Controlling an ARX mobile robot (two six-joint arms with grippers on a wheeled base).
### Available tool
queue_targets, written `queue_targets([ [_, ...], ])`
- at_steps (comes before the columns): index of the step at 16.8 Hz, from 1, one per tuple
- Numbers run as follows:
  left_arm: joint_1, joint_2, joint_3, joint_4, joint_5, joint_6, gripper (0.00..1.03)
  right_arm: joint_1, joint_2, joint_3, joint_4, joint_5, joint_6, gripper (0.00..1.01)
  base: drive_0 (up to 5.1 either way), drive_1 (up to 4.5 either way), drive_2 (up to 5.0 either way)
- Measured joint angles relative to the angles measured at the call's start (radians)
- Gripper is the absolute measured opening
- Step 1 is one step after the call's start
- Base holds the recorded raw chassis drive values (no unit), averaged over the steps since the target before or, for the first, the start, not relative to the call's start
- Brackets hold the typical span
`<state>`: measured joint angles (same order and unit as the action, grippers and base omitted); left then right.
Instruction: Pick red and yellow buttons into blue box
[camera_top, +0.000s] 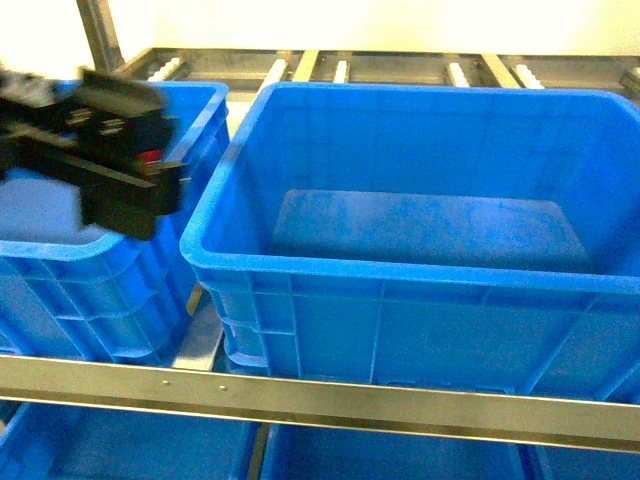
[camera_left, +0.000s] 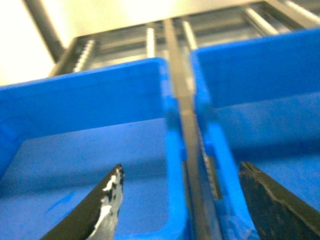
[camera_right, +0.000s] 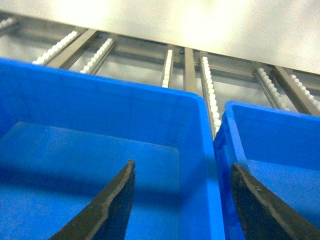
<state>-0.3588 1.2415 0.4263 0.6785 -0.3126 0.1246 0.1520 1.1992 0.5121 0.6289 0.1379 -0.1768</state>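
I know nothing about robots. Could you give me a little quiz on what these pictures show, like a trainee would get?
1. True or false: the left claw is clamped on a button.
2. In the left wrist view, what runs between the left box and the big box?
A) a metal rail
B) a red cable
C) a green belt
3. Fill in: in the head view, the left claw hangs over the ___ box (left or big).

Key
1. False: its fingers are apart with nothing between them.
2. A
3. left
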Motion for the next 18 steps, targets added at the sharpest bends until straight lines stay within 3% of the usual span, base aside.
queue_targets([
  [1,0.05,-0.051,-0.077,0.108,-0.008,-0.055,0.57,-0.026,-0.038,-0.067,0.074,0.002,0.078,0.51,0.0,0.0,0.0],
  [2,0.076,-0.108,-0.105,0.139,0.014,-0.083,0.46,-0.03,-0.085,-0.114,0.101,-0.013,0.122,0.39,0.0,0.0,0.0],
  [5,0.151,-0.236,-0.231,0.103,0.101,-0.112,0.1,-0.067,-0.191,-0.254,0.105,-0.046,0.155,0.02,0.0,0.0,0.0],
  [6,0.173,-0.277,-0.256,0.092,0.122,-0.121,0.02,-0.074,-0.222,-0.282,0.105,-0.053,0.159,0.02,0.0,0.0,0.0],
  [7,0.192,-0.324,-0.273,0.081,0.143,-0.121,0.02,-0.077,-0.262,-0.309,0.101,-0.066,0.16,0.02,0.0,0.0,0.0],
  [8,0.209,-0.37,-0.293,0.061,0.161,-0.121,0.02,-0.13,-0.304,-0.335,0.089,-0.137,0.16,0.02,0.0,0.0,0.0],
  [9,0.228,-0.41,-0.317,0.032,0.177,-0.121,0.02,-0.156,-0.336,-0.357,0.075,-0.132,0.162,0.02,0.0,0.0,0.0],
  [12,0.266,-0.535,-0.36,-0.044,0.22,-0.121,0.02,-0.152,-0.449,-0.415,0.014,-0.138,0.162,0.02,0.0,0.0,0.0],
  [13,0.331,-0.579,-0.37,-0.082,0.292,-0.121,0.02,-0.152,-0.491,-0.429,-0.008,-0.138,0.162,0.02,0.0,0.0,0.0],
  [14,0.364,-0.583,-0.401,-0.029,0.296,-0.122,0.02,-0.152,-0.525,-0.442,-0.031,-0.138,0.162,0.02,0.0,0.0,0.0],
  [18,0.356,-0.732,-0.412,-0.175,0.313,-0.122,0.02,-0.152,-0.634,-0.499,-0.085,-0.138,0.162,0.02,0.0,0.0,0.0],
])
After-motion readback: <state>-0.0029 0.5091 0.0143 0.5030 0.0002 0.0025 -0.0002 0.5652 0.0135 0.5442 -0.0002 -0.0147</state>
